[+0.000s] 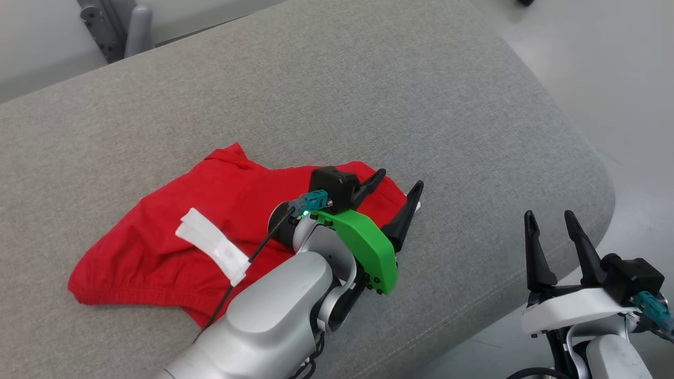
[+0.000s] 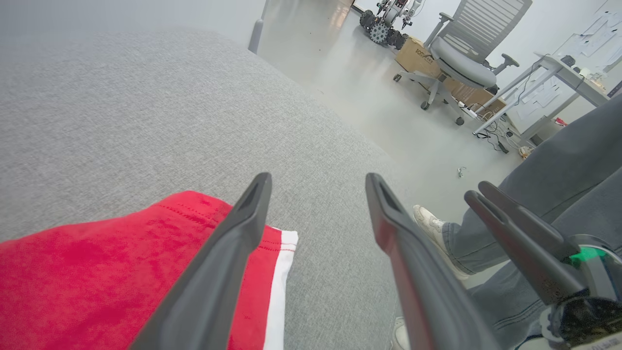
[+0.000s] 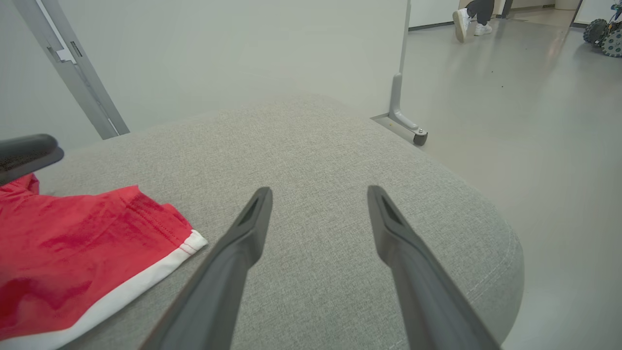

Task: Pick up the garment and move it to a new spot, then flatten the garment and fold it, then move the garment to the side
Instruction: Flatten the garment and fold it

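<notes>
The garment (image 1: 174, 231) is a pair of red shorts with white trim, lying rumpled on the grey upholstered surface (image 1: 368, 95). My left gripper (image 1: 400, 190) hovers over its right corner, open, with nothing between the fingers. In the left wrist view the garment (image 2: 97, 272) lies under the left finger, its white-edged corner just inside the open gap of the left gripper (image 2: 318, 181). My right gripper (image 1: 550, 217) stands open over the surface, near its right edge. The right wrist view has the garment (image 3: 73, 253) at the lower left, apart from the open right gripper (image 3: 318, 190).
The surface's rounded edge (image 1: 600, 173) drops to pale floor on the right. A person's legs in grey trousers (image 2: 559, 194) with a white shoe (image 2: 435, 228) stand close beside the surface. An office chair (image 2: 466, 53), a box and a desk stand farther back.
</notes>
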